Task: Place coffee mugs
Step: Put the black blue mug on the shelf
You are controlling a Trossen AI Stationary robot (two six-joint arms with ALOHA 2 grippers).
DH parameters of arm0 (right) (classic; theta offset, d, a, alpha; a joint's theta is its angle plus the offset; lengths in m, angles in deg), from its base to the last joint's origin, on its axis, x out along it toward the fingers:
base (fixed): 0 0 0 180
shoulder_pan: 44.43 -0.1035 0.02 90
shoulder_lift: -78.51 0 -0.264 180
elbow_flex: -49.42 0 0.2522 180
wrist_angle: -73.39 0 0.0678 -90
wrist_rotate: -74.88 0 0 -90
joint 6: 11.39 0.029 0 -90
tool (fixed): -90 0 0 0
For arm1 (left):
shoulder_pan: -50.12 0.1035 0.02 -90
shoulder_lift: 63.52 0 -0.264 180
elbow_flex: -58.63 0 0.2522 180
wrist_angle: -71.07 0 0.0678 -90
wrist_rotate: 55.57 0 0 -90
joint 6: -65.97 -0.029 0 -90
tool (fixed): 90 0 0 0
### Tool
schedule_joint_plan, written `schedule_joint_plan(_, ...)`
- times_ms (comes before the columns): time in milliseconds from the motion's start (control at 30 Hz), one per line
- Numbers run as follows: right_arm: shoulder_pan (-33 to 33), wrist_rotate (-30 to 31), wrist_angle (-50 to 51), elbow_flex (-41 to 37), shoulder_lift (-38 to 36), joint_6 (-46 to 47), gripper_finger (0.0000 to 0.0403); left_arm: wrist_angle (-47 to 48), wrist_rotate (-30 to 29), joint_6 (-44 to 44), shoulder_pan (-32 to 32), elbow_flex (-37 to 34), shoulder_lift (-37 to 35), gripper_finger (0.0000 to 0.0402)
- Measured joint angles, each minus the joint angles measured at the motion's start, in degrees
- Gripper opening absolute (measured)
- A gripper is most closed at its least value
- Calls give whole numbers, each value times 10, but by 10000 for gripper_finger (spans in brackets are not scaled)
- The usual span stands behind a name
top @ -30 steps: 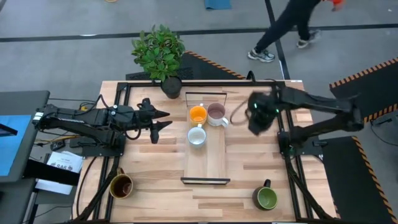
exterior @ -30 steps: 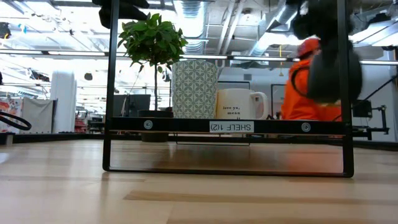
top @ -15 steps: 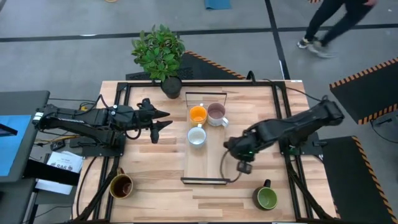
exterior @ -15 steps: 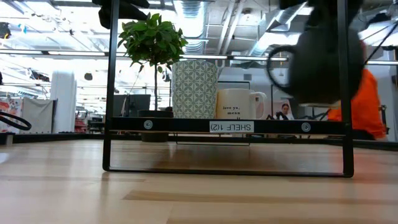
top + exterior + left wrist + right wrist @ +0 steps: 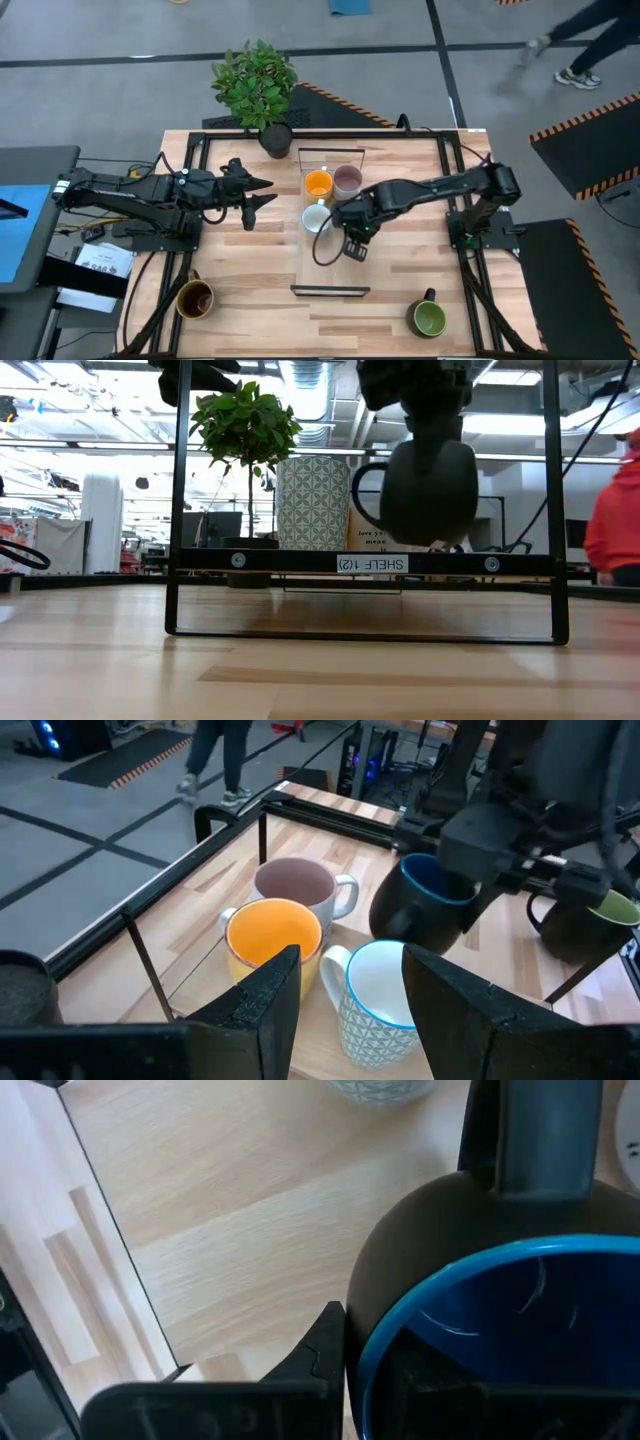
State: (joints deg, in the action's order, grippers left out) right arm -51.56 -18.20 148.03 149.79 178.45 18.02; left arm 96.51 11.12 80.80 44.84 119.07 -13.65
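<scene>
My right gripper [image 5: 347, 216] is shut on the dark blue mug [image 5: 430, 490], which hangs above the shelf tray beside the white patterned mug [image 5: 316, 219]. The orange mug [image 5: 318, 184] and the pale pink mug [image 5: 347, 180] stand on their bases at the tray's far end. The brown mug [image 5: 195, 297] sits by the table's near left edge and the green mug [image 5: 428, 319] near the near right corner. My left gripper [image 5: 262, 194] waits open left of the tray, pointing at the mugs. My right gripper holds the dark blue mug by its blue rim [image 5: 372, 1342], about a quarter turn from the handle [image 5: 535, 1140]. One finger [image 5: 322, 1348] lies outside the wall; the other seems to be inside the mug. The fingers come from above. The mug hangs upright, lifted clear of the tray [image 5: 430, 490].
The shelf tray [image 5: 332, 275] has a black wire frame with upright ends [image 5: 178, 510]; its near half is bare wood. A potted plant [image 5: 256, 82] stands at the table's far edge. A person [image 5: 590, 40] walks on the floor beyond the table.
My right arm has carried the dark blue mug from the table's right side, swinging toward the near edge and then left, until it hangs over the tray beside the white mug. The person in the background has walked on to the right.
</scene>
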Motion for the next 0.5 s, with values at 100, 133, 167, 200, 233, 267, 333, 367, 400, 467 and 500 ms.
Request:
schedule_joint_plan(100,7,-1,-2,5,11,4,41,0,0,0,0,0,0,160)
schedule_joint_plan(133,9,-1,-3,5,14,4,41,0,0,0,0,0,0,160)
schedule_joint_plan(167,11,-2,-2,5,17,5,41,0,0,0,0,0,0,160)
schedule_joint_plan(200,13,-2,-3,5,18,5,41,0,0,0,0,0,0,160)
schedule_joint_plan(233,13,-2,-5,4,21,5,42,0,0,0,0,0,0,160)
schedule_joint_plan(267,15,-2,-9,5,24,6,45,0,0,0,0,0,0,160)
schedule_joint_plan(333,17,-2,-17,4,28,6,53,0,0,0,0,0,0,160)
schedule_joint_plan(367,17,-2,-21,4,28,6,56,0,0,0,0,0,0,160)
schedule_joint_plan(400,17,-1,-26,4,27,7,57,0,0,0,0,0,0,160)
schedule_joint_plan(467,20,-1,-41,4,26,8,59,0,0,0,0,0,0,160)
schedule_joint_plan(500,21,-1,-52,4,26,8,59,0,0,0,0,0,0,160)
